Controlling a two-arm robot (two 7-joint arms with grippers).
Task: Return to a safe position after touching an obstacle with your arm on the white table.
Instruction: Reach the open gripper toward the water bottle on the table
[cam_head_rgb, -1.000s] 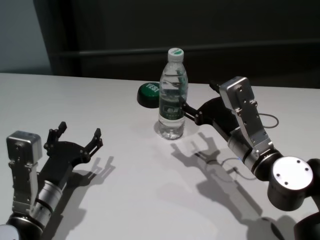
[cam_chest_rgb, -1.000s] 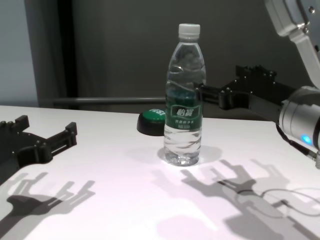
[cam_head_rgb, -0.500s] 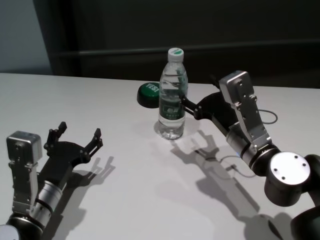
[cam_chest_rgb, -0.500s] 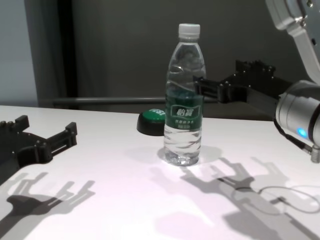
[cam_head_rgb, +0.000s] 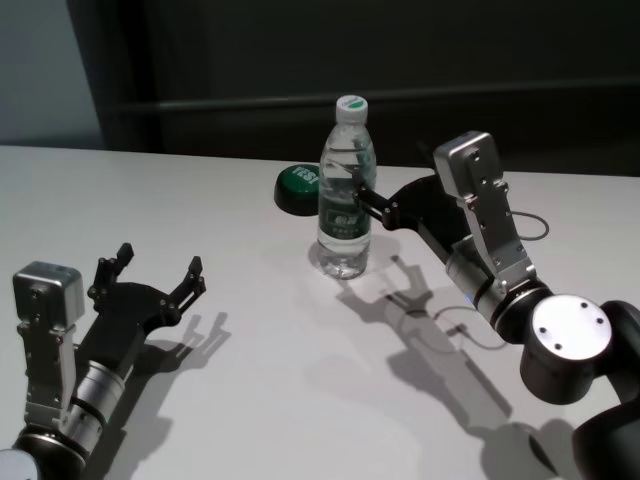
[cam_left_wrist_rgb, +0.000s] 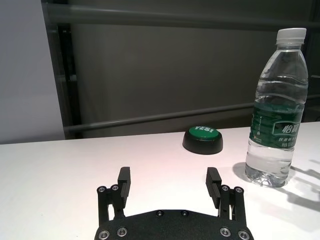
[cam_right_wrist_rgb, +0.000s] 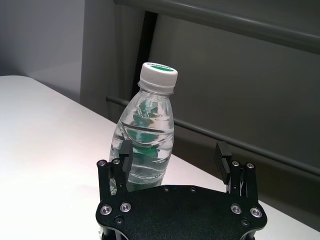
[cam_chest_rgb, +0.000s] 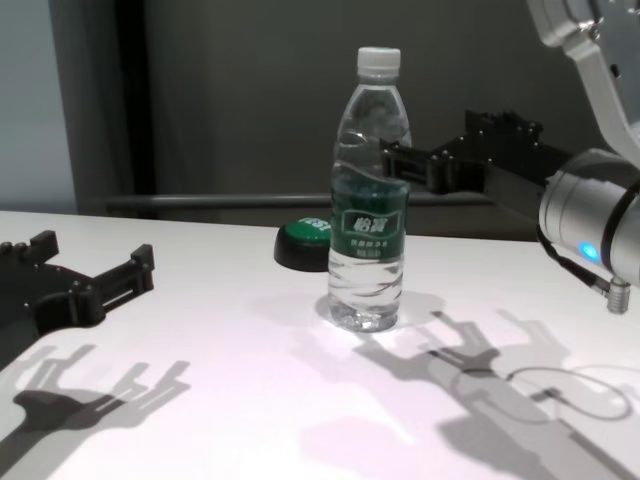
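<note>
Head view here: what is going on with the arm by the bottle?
The right gripper, fingers open, reaches level across the white table with its fingertips at the side of the upright water bottle, near its upper half. Nothing is gripped. The left gripper sits open and idle near the table's near left. A green-topped button lies behind the bottle.

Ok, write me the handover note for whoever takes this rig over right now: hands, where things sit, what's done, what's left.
Right hand: open, holding nothing, raised above the table with its fingertips right at the water bottle, level with the label's upper edge; whether they actually touch is not clear.
Left hand: open, empty, parked low over the near left of the white table.
Bottle: upright, capped, mid-table, with the green-topped button just behind it.
Done: right arm has reached the obstacle.
Left: draw the right arm back to a safe position without tipping the bottle.
</note>
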